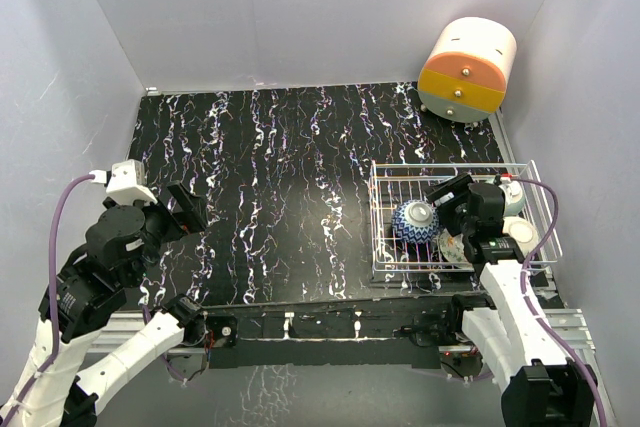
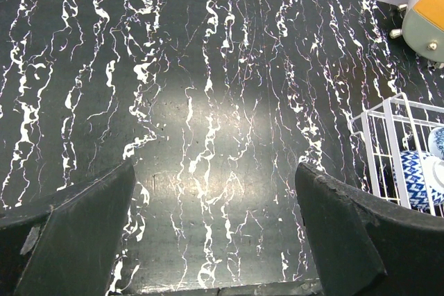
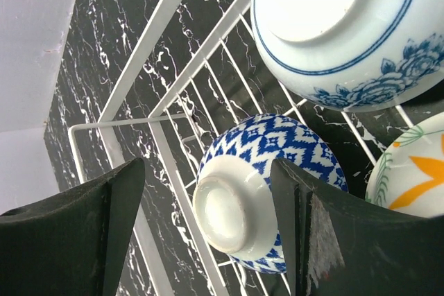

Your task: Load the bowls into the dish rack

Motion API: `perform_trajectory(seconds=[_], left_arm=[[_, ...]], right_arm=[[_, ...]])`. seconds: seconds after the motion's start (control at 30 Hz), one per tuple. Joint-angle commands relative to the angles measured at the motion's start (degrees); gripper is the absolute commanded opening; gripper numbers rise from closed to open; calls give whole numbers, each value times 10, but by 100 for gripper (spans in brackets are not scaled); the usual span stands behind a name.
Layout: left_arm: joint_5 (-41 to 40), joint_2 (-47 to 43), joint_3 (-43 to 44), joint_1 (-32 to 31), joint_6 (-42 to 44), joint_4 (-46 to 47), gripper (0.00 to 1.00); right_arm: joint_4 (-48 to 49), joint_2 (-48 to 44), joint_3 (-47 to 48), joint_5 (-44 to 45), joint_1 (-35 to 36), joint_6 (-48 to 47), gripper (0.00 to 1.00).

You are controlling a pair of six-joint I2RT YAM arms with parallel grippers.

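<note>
Jaws of my right gripper (image 3: 207,171) stand apart, gripping nothing, above the upturned blue zigzag bowl (image 3: 277,147) inside the dish rack (image 1: 440,166) at the bench's (image 2: 208,67) near right; my left gripper's (image 2: 215,227) jaws gape wide at near left.

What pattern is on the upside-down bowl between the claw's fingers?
The bowl has a blue-and-white zigzag diamond pattern; right wrist view shows it best.
</note>
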Motion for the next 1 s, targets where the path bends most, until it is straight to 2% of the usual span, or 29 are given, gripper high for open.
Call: perform_trajectory(seconds=[0.0,0.1,0.13,0.17,0.33,0.43,0.57,0.67,0.83,0.97], left_arm=[[5,-3,-5,-2,0,6,97],[5,-2,-6,-2,3,7,97],[6,-2,-7,-2,4,9,97],[8,0,-8,-2,4,10,97],[16,9,-19,-2,6,20,97],[20,14,-25,-2,5,26,97],[26,26,-22,-2,5,25,97],[25,31,-20,-2,3,21,97],[24,28,-21,-2,-4,11,97],[23,29,-26,-2,-7,3,97]], right_arm=[[2,2,39,11,2,-43,76],[2,26,82,-3,2,-92,82],[-4,40,100,-10,2,-111,93],[-13,56,123,-13,2,-126,98],[-21,98,207,-9,36,-185,99],[-43,143,272,52,113,-218,99],[-107,243,379,139,268,-260,99],[-113,289,431,183,357,-268,99],[-91,335,467,200,443,-276,99],[-82,359,476,203,480,-289,99]])
